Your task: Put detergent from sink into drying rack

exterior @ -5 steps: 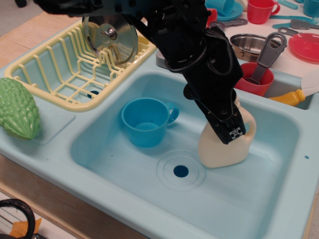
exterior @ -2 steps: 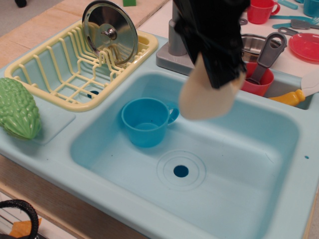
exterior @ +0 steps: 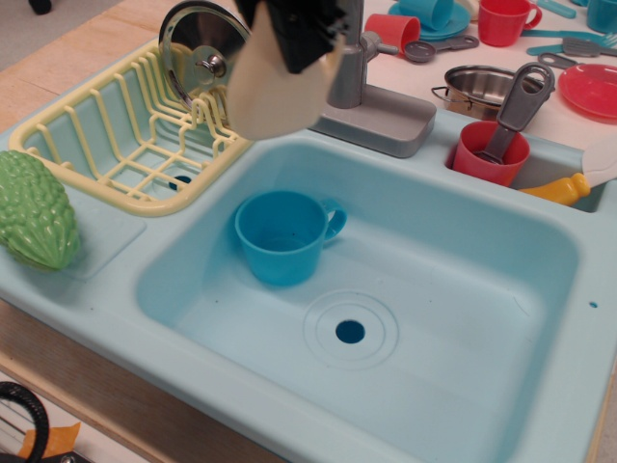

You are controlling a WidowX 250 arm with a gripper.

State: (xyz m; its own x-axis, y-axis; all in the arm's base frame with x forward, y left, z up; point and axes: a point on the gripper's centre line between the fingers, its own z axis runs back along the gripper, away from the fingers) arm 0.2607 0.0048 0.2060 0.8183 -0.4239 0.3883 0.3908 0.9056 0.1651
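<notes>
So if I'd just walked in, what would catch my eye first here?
Probably the black robot gripper at the top, holding a cream-beige plastic jug in the air above the corner of the pale yellow plastic drying rack. Next, the big light-blue plastic sink, with a blue plastic cup standing in it near the round drain hole.

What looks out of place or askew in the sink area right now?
Nothing spilled or damaged. The detergent hangs in the air, carried by the gripper near the drying rack. The blue cup stands upright in the sink. A metal lid leans in the rack.
</notes>
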